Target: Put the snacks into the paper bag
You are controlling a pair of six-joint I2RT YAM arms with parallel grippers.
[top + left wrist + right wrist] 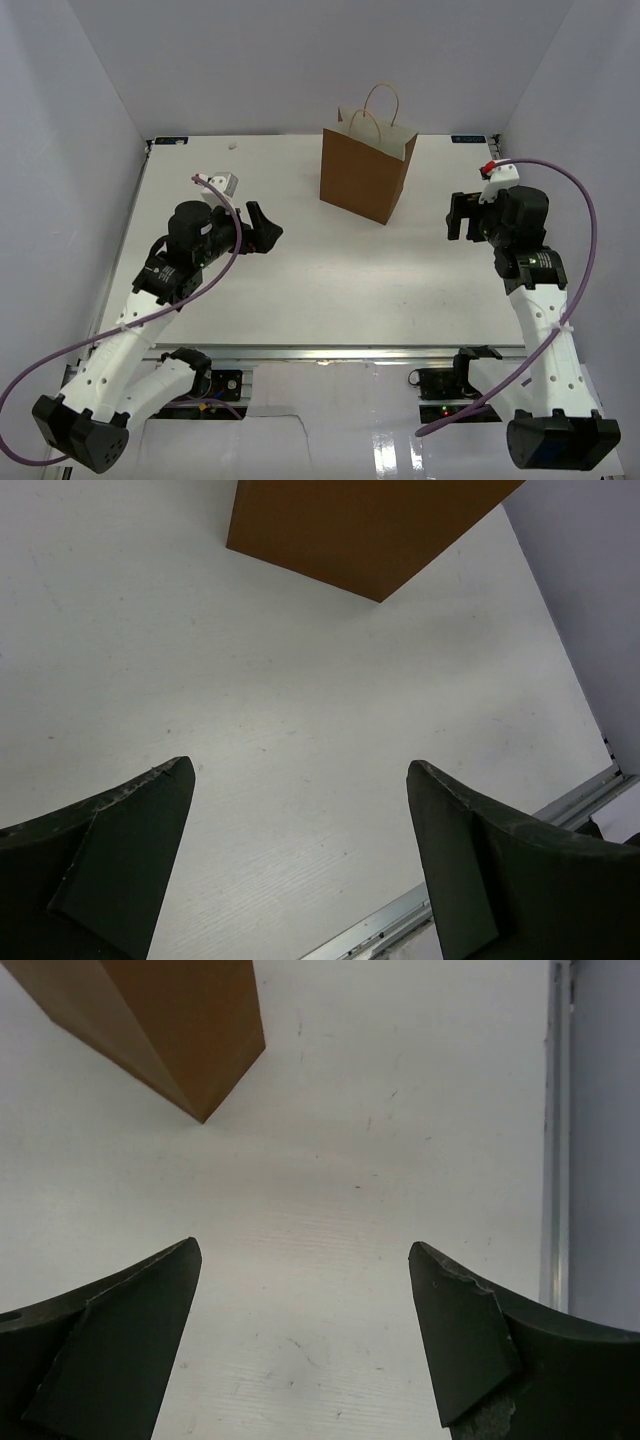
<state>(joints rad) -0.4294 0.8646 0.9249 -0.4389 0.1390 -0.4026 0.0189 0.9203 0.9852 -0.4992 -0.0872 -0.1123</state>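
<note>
Wide white worktop (300,290) fills the scene, and both arms are up over it. The left arm (130,330) reaches in from the near left corner, the right arm (545,330) from the near right, each trailing a purple cable (590,220).

The paper bag (362,178) stands upright on the far part of the worktop, its mouth facing up. It sits out ahead of both hands and roughly between them, well apart from each. What lies inside it cannot be made out from the overhead view.

The left hand (266,226) hangs above bare worktop, pointing in toward the middle, with the bag ahead of it and off to its right. On its wrist camera the two dark fingers (120,860) are spread wide, with nothing but white surface between them, and the bag's brown base shows beyond the fingertips, slightly right of centre.

The right hand (456,217) also hovers over the worktop, turned toward the bag, which is ahead and to its left. Its wrist camera shows the same: fingers (470,1350) splayed apart, holding nothing, with the bag's bottom corner up at the far left. A metal edge rail (555,1130) runs along this hand's right side.

Smallest of all are the two thin looped handles (384,100), arching up from the bag's rim.
</note>
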